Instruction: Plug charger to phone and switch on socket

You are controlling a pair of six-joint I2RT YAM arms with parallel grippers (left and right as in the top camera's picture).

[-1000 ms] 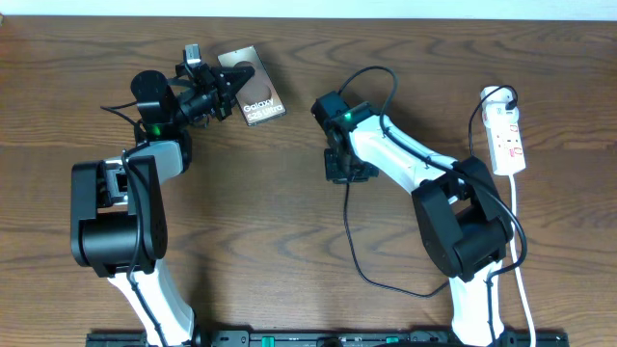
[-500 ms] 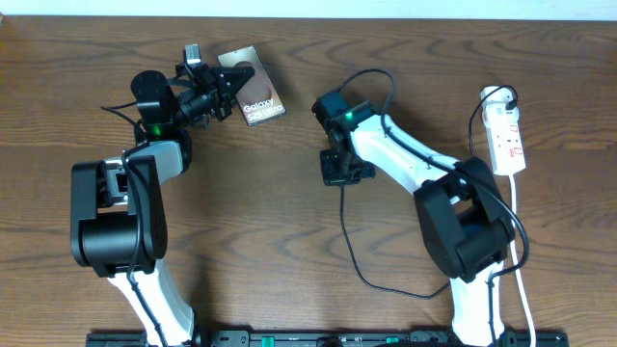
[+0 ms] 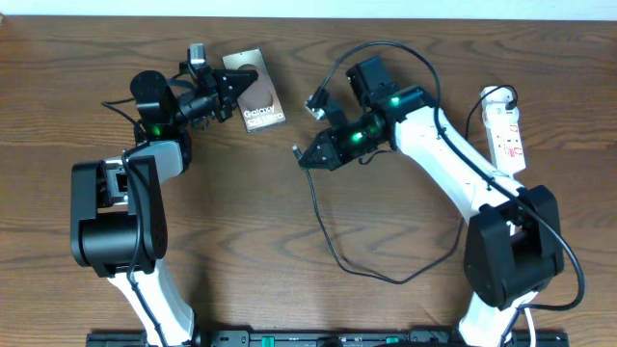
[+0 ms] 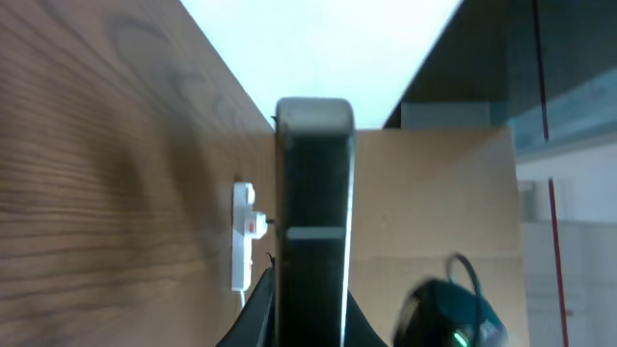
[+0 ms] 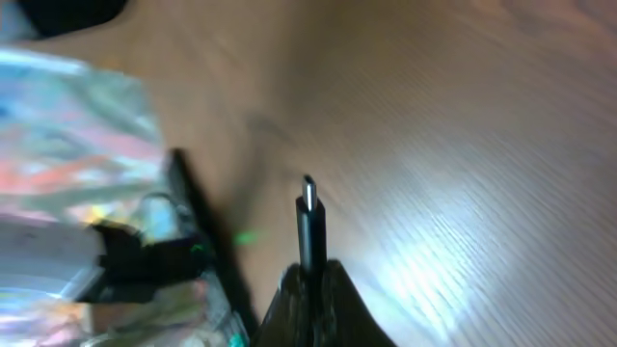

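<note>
The phone (image 3: 258, 96), grey-bronze with white "Galaxy" lettering, is at the back left, gripped at its left edge by my left gripper (image 3: 228, 93). In the left wrist view it shows edge-on as a dark slab (image 4: 313, 212) between the jaws. My right gripper (image 3: 308, 156) is shut on the charger near its connector tip (image 3: 296, 151), right of and below the phone, apart from it. In the right wrist view the tip (image 5: 308, 207) sticks out of the shut jaws (image 5: 310, 278) above the wood. The white socket (image 3: 505, 130) lies at the far right and also shows in the left wrist view (image 4: 243, 236).
The charger cable (image 3: 333, 251) loops across the middle of the table and back up toward the right arm. The socket's white cord (image 3: 521, 260) runs down the right edge. A blurred shiny surface and the dark left gripper (image 5: 145, 255) fill the left of the right wrist view.
My right gripper has swung up and left with the charger tip held in it, now pointing toward the phone. The cable loop shifted with it. The left arm and phone barely moved.
</note>
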